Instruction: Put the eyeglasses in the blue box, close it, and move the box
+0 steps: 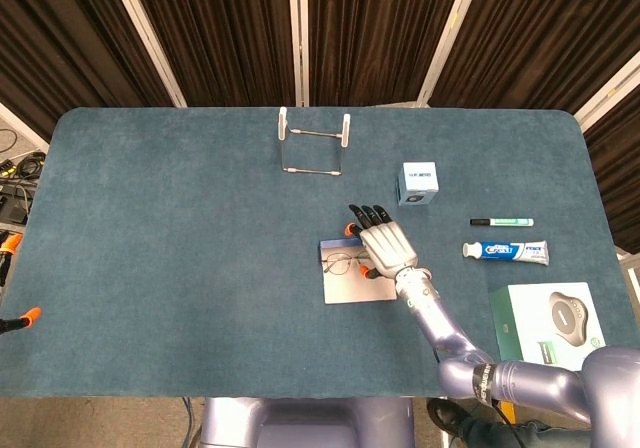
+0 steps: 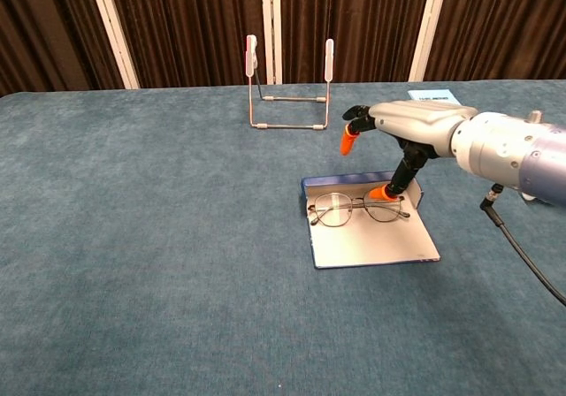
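Note:
The eyeglasses [image 1: 345,262] [image 2: 358,209] lie flat in the tray of the open blue box [image 1: 352,286] [image 2: 371,241], lenses side by side across the box's rear. The box's pale lid lies open toward the table's front. My right hand [image 1: 385,246] [image 2: 402,135] hovers over the box's right rear corner with its fingers spread. One orange fingertip [image 2: 385,193] reaches down beside the glasses' right temple; whether it touches is unclear. The other fingers are lifted and hold nothing. My left hand shows partly at the head view's left edge.
A wire stand [image 1: 314,148] [image 2: 289,87] stands behind the box. A small white-and-blue carton [image 1: 417,183] [image 2: 431,95] sits just beyond my right hand. A marker [image 1: 502,222], a toothpaste tube [image 1: 505,252] and a green-and-white package [image 1: 548,326] lie at the right.

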`<state>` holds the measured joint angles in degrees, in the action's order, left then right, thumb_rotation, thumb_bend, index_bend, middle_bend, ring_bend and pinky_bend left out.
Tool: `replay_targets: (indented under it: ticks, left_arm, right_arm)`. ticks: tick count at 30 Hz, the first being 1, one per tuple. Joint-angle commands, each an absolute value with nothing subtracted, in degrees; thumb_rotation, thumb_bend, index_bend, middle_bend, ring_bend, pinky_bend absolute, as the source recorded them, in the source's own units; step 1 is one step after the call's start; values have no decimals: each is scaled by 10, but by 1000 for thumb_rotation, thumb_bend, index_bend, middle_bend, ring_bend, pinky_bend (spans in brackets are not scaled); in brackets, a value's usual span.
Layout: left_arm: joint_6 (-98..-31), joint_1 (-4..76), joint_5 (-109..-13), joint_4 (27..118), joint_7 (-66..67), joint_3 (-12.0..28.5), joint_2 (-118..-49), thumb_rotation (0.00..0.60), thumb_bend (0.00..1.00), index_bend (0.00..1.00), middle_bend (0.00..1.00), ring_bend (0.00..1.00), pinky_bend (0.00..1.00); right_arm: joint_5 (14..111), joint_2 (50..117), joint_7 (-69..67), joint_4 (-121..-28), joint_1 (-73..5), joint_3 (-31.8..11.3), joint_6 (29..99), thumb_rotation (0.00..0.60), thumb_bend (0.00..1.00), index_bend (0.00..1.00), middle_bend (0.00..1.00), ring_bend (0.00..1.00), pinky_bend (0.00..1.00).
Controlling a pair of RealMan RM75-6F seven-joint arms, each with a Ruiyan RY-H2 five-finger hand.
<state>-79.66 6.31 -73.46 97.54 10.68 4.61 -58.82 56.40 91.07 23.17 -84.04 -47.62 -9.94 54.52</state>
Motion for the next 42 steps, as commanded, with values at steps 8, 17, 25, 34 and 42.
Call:
replay_targets:
  ticks: [8, 17, 25, 34, 42]
  left_arm:
    - [-798, 65, -739, 980, 114, 45, -590, 600, 0, 0, 0, 0, 0]
    - [-792, 67, -726, 972, 108, 50, -590, 600, 0, 0, 0, 0, 0]
    - [-786, 70, -718, 967, 109, 51, -592, 600, 0, 0, 0, 0, 0]
    - [-780, 73, -710, 962, 113, 51, -596, 600, 0, 0, 0, 0, 0]
    - [-776, 75, -705, 962, 118, 51, -598, 600, 0, 0, 0, 0, 0]
  right_arm:
    - [589, 932, 253, -824, -479, -81, 540, 600, 65, 145, 0, 0, 0]
    - [562, 990, 264, -727, -495, -93, 515, 600, 65, 135, 0, 0, 0]
    - [543, 1015, 257, -673, -502, -113, 499, 600, 65, 135, 0, 0, 0]
    - [527, 1023, 250, -642, -509, -135, 491, 600, 63, 135, 0, 0, 0]
    - [528, 1022, 246, -645, -508, -144, 498, 600, 62, 135, 0, 0, 0]
